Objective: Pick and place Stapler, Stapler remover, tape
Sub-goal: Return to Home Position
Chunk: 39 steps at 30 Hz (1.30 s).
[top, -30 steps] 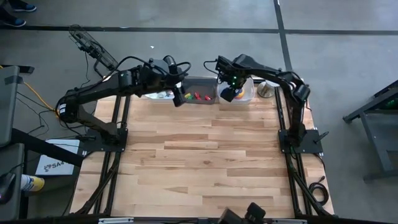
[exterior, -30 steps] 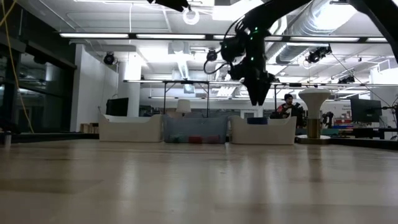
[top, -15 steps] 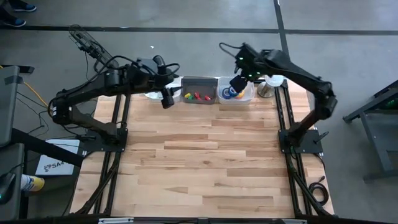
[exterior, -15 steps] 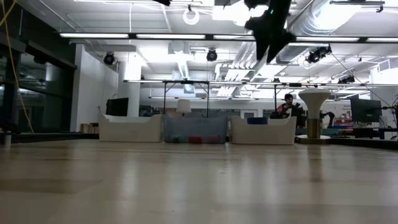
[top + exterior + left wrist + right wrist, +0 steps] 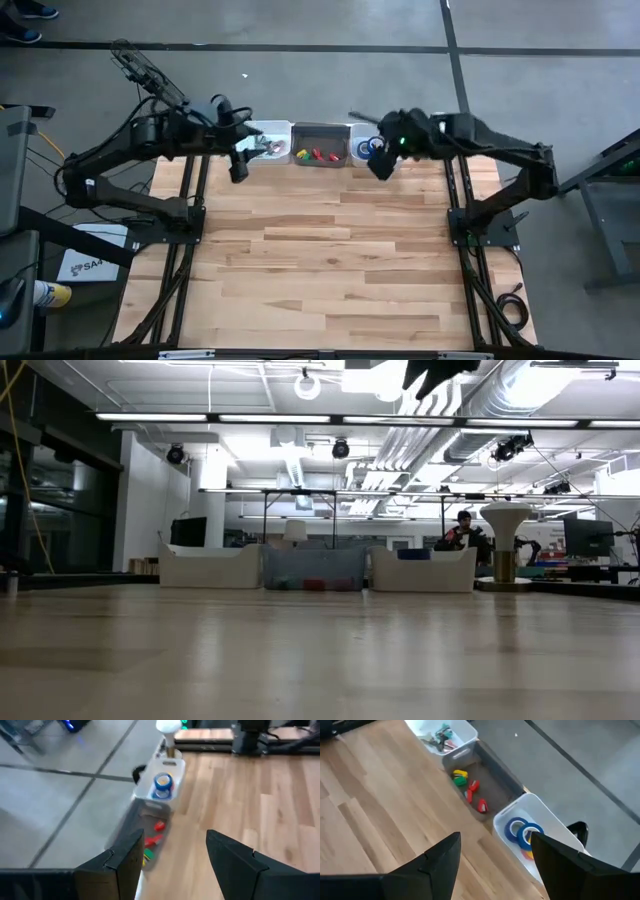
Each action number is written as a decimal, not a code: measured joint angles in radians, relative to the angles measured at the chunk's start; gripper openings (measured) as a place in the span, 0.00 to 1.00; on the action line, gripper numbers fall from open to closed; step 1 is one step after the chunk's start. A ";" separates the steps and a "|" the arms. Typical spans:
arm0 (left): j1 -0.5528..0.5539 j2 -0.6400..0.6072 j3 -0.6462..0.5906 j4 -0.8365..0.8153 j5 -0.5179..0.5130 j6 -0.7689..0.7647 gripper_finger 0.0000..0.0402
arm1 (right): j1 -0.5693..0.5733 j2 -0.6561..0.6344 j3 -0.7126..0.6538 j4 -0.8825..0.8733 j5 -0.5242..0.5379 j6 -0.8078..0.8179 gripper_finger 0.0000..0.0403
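Note:
Three bins stand in a row at the table's far edge. The right white bin (image 5: 540, 810) holds blue tape rolls (image 5: 522, 834) over a yellow one; the blue tape (image 5: 162, 782) also shows in the left wrist view. The grey middle bin (image 5: 495, 775) holds small red, yellow and green pieces. The left white bin (image 5: 462, 732) holds a heap of teal and pink items. My left gripper (image 5: 238, 165) hangs open and empty in front of the left bin. My right gripper (image 5: 380, 163) hangs open and empty, high above the table, by the right bin.
Bare wooden table (image 5: 320, 260) stretches from the bins to the near edge. A white lamp-like stand (image 5: 169, 727) sits beyond the right bin at the far right corner. In the low view the bins (image 5: 315, 570) line the far edge and a person (image 5: 462, 530) sits far behind.
My right gripper has risen from over the right bin, leaving the top of the low view, and drawn slightly toward the near edge. My left gripper has swung from the grey bin's front toward the table's left, now in front of the left bin.

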 joint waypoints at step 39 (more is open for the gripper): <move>0.000 -0.798 -1.041 0.688 0.226 -0.417 0.52 | 0.202 -0.998 -1.455 1.447 -0.143 0.096 0.58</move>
